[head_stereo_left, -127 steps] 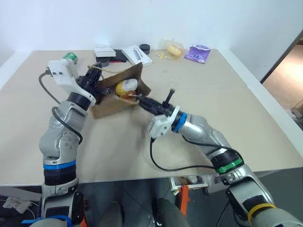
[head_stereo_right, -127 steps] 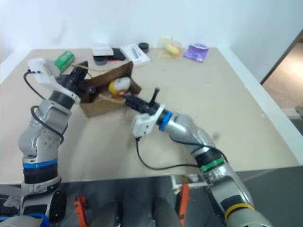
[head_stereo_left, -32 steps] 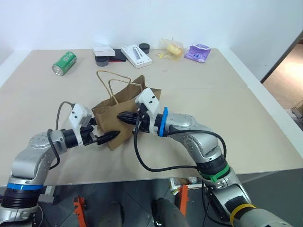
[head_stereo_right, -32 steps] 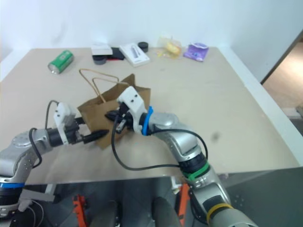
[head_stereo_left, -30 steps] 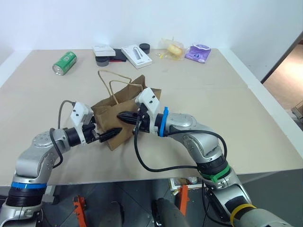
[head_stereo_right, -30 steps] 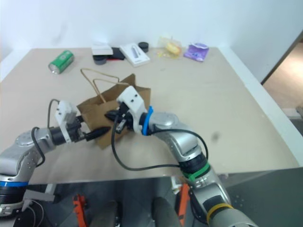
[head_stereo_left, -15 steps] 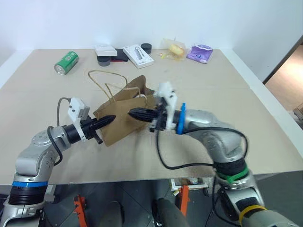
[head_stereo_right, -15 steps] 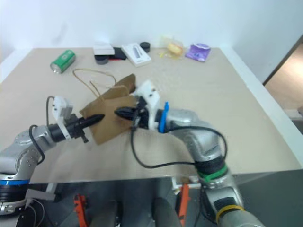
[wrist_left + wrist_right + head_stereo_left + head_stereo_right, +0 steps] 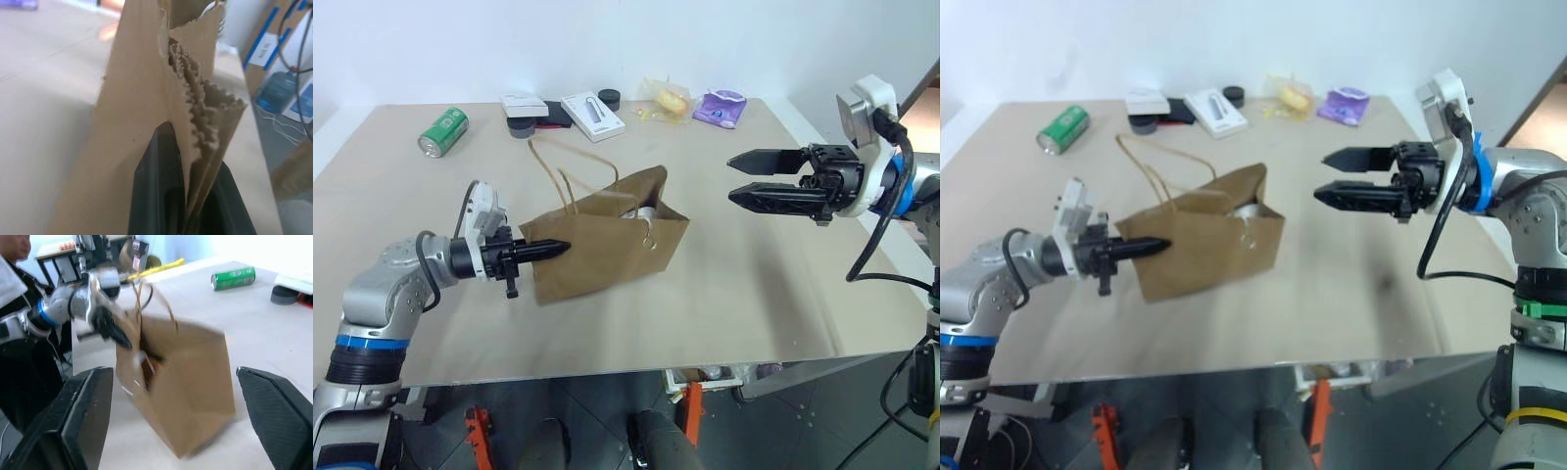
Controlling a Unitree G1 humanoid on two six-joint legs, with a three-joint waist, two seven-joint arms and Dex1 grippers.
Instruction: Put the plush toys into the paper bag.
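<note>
Paper bag (image 9: 607,245) of creased brown kraft sits on your beige worktop (image 9: 744,284), its serrated edge clamped flat in your left pincer (image 9: 553,249), black fingers together on it. Two tan cord loops (image 9: 570,174) arch above its open mouth, where you see a pale rounded shape (image 9: 639,212); you cannot tell if it is a plush toy. Your right pincer (image 9: 737,179) hangs well apart to the bag's right, fingers spread and empty. Far back lie a green can (image 9: 442,131), white boxes (image 9: 594,115), a clear packet (image 9: 671,101) and a purple pouch (image 9: 721,108).
</note>
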